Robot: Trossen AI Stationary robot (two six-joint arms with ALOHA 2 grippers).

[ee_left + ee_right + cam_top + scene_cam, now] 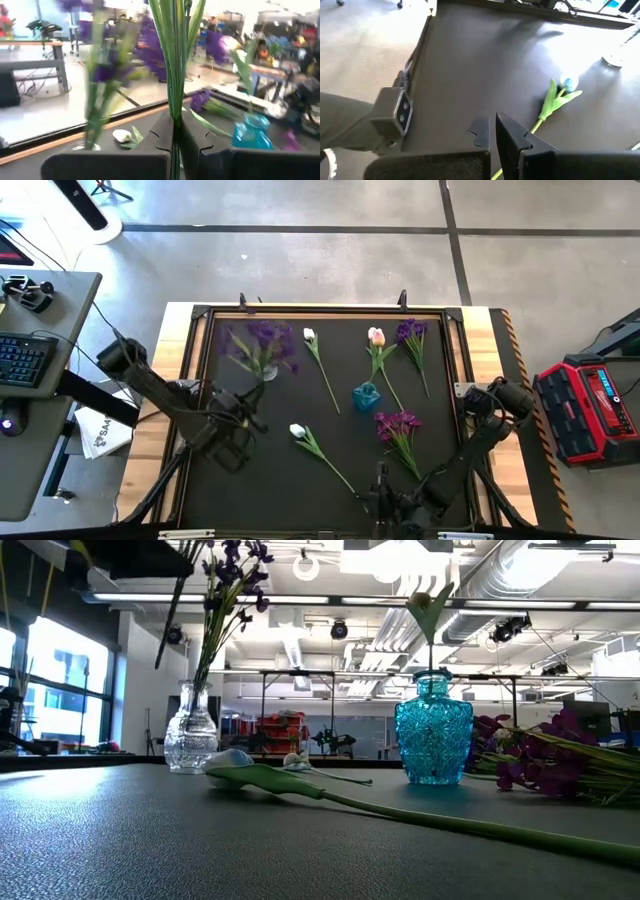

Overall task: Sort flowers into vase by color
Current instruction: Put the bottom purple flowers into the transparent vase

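The left claw [175, 142] gripped a purple sprig's [262, 340] upright stem, hanging just beside the clear vase [190, 730]. The right claw [492, 135] sat clenched, empty.

Table mat [260, 480]: everything lies on it.
Clear vase [268, 371]: far left part of the mat, with a purple sprig [262, 338] standing in it.
Blue vase [366, 396]: near the centre, right of the clear vase, with a pink tulip [376, 337] in it.
White tulip [309, 336]: lying between the two vases, stem running toward the near side.
Second white tulip [298, 431]: lying nearer the front, left of the blue vase.
Purple sprig at back [411, 332]: lying right of the pink tulip.
Purple sprig at front [397, 425]: lying just right of and nearer than the blue vase.
Left gripper [243, 412]: over the mat's left side (near side of the clear vase), clamped on a stem [175, 75].
Right gripper [381, 490]: front edge, beside the second tulip's stem end.
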